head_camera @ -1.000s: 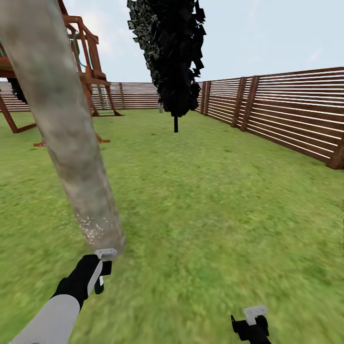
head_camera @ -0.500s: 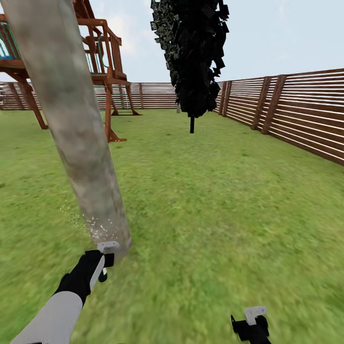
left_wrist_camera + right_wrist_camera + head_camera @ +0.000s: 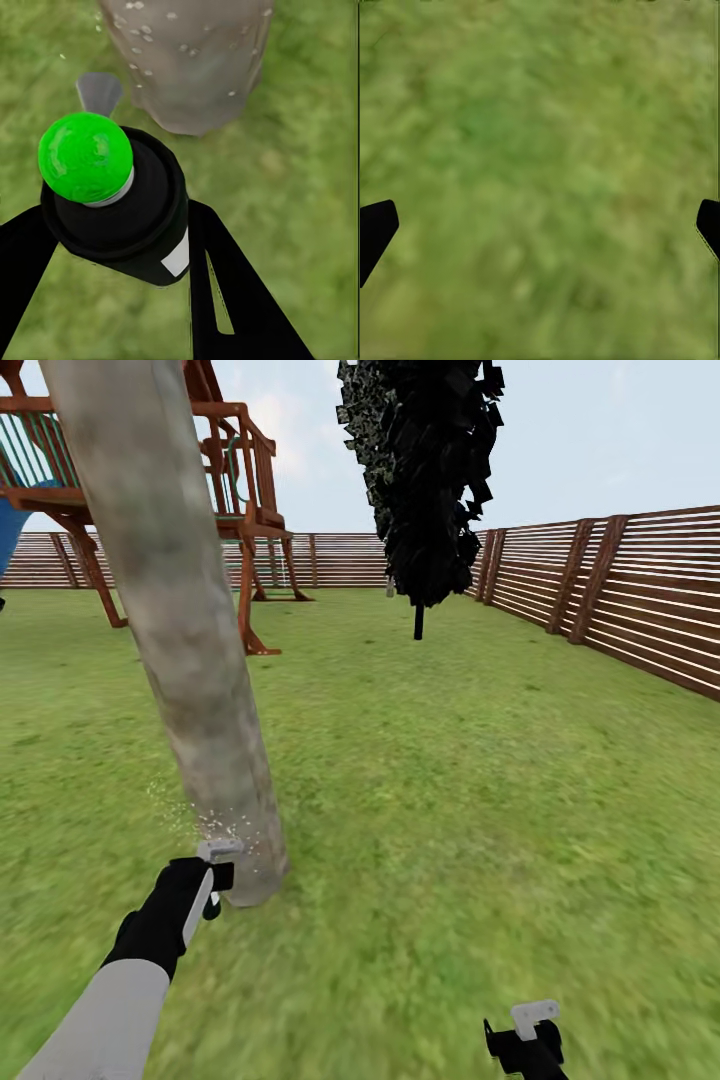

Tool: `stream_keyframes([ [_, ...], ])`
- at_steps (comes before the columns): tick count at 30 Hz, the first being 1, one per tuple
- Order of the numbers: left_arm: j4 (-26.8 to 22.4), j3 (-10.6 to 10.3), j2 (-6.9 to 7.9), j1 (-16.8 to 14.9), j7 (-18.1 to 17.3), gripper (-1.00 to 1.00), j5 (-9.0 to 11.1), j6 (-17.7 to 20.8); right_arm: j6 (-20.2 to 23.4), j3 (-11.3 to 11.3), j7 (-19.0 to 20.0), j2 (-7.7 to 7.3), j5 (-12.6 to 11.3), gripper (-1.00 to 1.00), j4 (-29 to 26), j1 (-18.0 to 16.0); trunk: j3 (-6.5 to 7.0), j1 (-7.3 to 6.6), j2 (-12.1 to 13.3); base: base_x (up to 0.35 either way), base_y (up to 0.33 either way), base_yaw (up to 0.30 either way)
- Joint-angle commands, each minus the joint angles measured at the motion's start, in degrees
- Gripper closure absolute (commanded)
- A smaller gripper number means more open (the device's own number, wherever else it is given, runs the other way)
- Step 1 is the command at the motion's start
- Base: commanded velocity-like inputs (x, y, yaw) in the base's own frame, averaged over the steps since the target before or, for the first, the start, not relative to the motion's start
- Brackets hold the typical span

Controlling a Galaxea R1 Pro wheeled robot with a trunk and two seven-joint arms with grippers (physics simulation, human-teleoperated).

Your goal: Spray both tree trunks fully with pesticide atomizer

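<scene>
Spraying step: left gripper [image 3: 212,882] fingers clenched the pesticide atomizer [image 3: 120,202], misting the tree trunk [image 3: 190,680] base; right gripper [image 3: 528,1032] released; next, higher bark

— What's the tree trunk [image 3: 190,690] like? 
— Matt, pale grey-beige, faintly mottled, smooth rather than barky; pale specks dot its base [image 3: 187,60].

— And the can in the left gripper [image 3: 112,225]? 
— The pesticide atomizer [image 3: 124,217] has a smooth black body that looks like plastic, with a glossy green ball on top.

— The gripper itself? 
— Matt black fingers [image 3: 232,300], with a flat white plate.

— The rest? 
— The fence [image 3: 640,610] and play frame [image 3: 240,510] look like reddish-brown wood. The grass [image 3: 480,780] is soft, blurry and matt.
</scene>
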Motion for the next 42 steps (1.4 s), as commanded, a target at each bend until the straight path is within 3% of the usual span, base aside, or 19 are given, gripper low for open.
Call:
stream_keyframes([
  [1,-0.1,0.1,-0.03,0.0,-0.2,1.00,-0.5,0.3,-0.1,0.2,-0.5,-0.01,0.6,-1.00,0.1,0.0,-0.05,0.01,0.0,0.196,-0.131,0.000],
  [12,-0.2,0.0,-0.07,0.0,-0.2,1.00,-0.5,0.3,-0.1,0.2,-0.5,0.08,0.6,-1.00,0.0,0.0,-0.05,0.01,0.0,0.110,-0.232,0.009],
  [29,-2.4,0.2,-0.13,0.2,-0.2,1.00,-0.5,0.3,-0.1,0.2,-0.5,0.08,0.6,-1.00,0.0,0.0,-0.05,0.01,0.0,0.014,-0.277,0.266],
  [42,-2.6,0.2,-0.13,0.4,-0.2,1.00,-0.5,0.3,-0.1,0.2,-0.5,0.08,0.6,-1.00,0.0,0.0,-0.05,0.01,0.0,0.164,-0.252,0.074],
])
